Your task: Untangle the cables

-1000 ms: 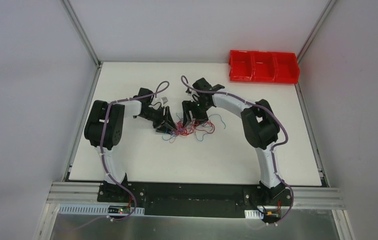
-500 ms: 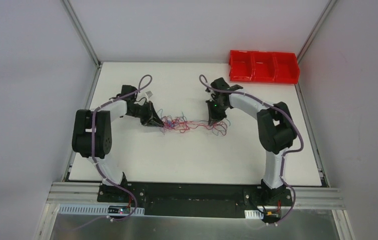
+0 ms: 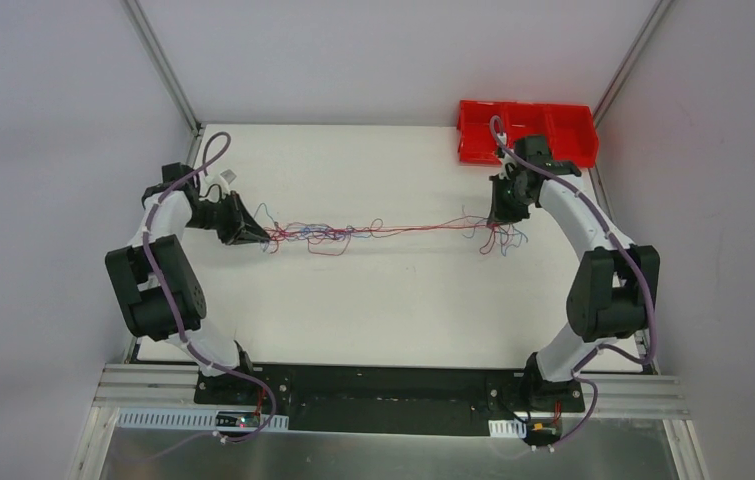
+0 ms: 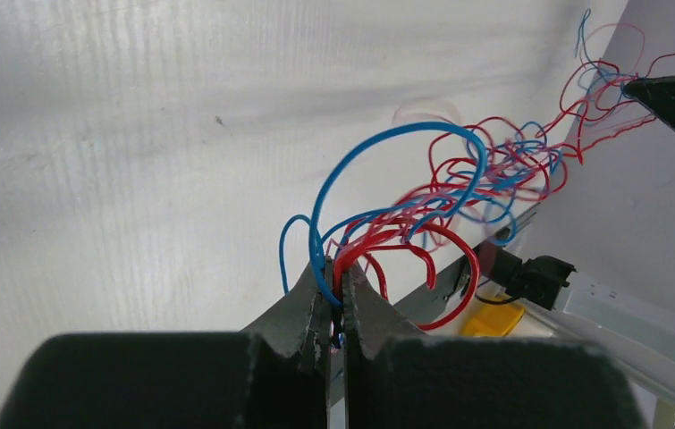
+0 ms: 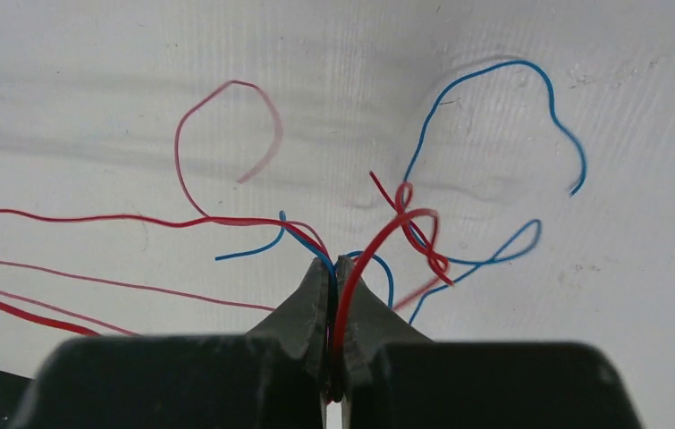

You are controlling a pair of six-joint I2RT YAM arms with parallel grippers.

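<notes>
The cables (image 3: pixel 353 231), thin red and blue wires, are stretched in a long line across the white table between my two grippers. At the left end my left gripper (image 3: pixel 256 236) is shut on a bunch of them; its wrist view shows blue and red loops (image 4: pixel 405 223) pinched between the jaws (image 4: pixel 334 273). My right gripper (image 3: pixel 500 215) is shut on the other end, with a red wire and a blue wire (image 5: pixel 378 246) clamped at the tips (image 5: pixel 334 262). Loose curls (image 3: pixel 501 240) hang below the right gripper.
A red bin (image 3: pixel 526 132) with three compartments stands at the table's back right, just behind the right gripper. The table's left edge (image 3: pixel 166 240) lies close behind the left arm. A metal rail runs along the near edge (image 3: pixel 383 385).
Both grippers have shut on the tangle and pulled apart, the left going left, the right going right and back toward the red bin. The bunch has been drawn out into a long line.
</notes>
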